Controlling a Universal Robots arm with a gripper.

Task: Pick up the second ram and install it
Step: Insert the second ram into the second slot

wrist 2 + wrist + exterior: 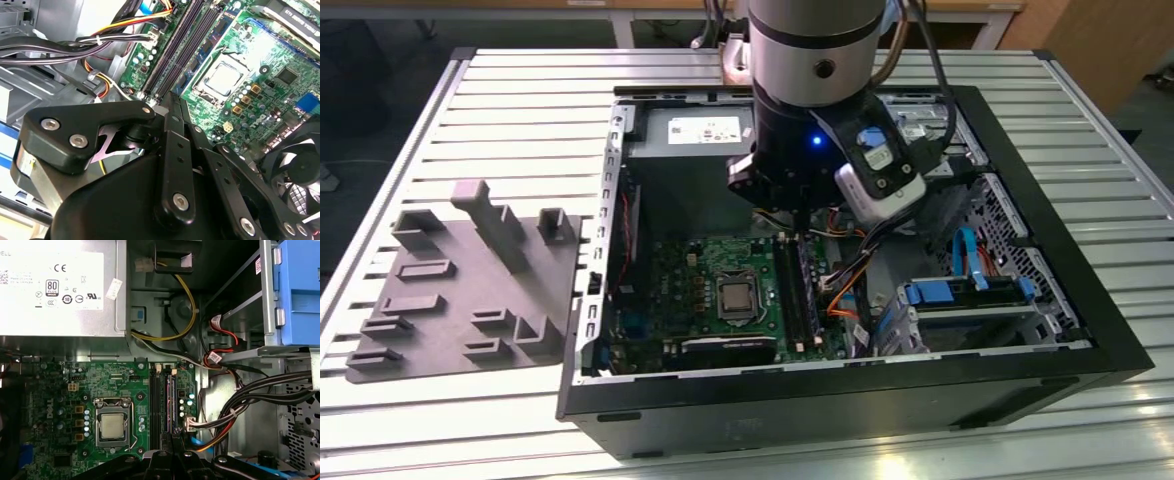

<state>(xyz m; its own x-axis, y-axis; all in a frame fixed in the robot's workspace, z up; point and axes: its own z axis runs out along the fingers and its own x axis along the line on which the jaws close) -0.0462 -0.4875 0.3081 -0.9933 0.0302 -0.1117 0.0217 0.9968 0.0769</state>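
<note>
While the grey tray (467, 290) sits by the left edge of the slatted table (520, 90), the action is over in the open computer case (1067, 300). Across the green motherboard (674, 270), past the CPU socket (738, 297), the gripper (790, 215) hangs right over the far end of the memory slots. Its fingers (175, 130) are pressed together in the second wrist view. The second ram (170, 400) stands on edge in the slot row just beneath those tips, and I cannot tell whether they pinch it. Further right, orange and black cables (847, 285), then the blue drive caddy (941, 292).
</note>
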